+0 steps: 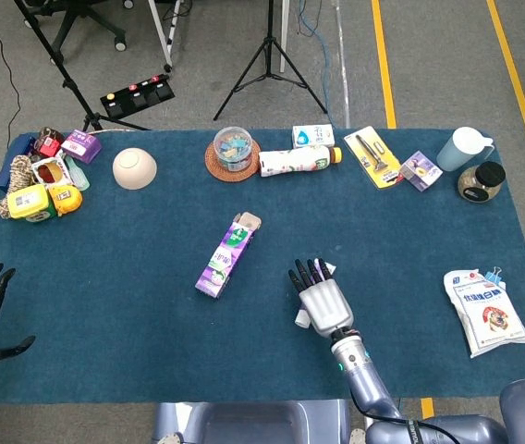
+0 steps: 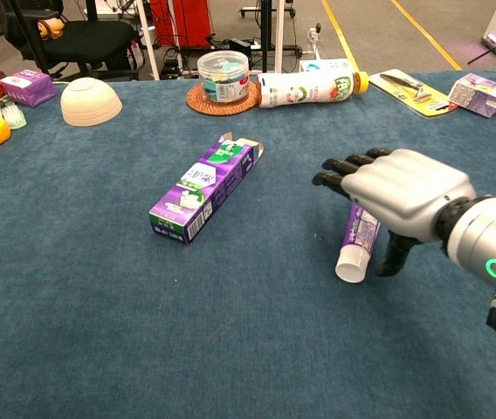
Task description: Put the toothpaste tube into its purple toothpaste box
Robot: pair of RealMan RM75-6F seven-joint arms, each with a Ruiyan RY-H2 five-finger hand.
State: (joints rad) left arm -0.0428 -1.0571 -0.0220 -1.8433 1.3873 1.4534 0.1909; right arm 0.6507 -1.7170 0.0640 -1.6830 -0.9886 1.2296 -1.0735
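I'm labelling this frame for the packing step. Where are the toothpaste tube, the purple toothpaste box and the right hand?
toothpaste tube [image 2: 354,256], chest view, on the lower body near the cap.
purple toothpaste box [image 2: 203,188], chest view, on the middle of the top face.
right hand [image 2: 396,189], chest view, on the back of the hand.

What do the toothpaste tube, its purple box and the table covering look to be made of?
Toothpaste tube: likely soft plastic, glossy purple print, white screw cap.
Purple box: printed cardboard, slightly glossy; folded flaps stand open at its far end.
Table covering: dark blue fabric, felt- or carpet-like, matte with a fuzzy grain.
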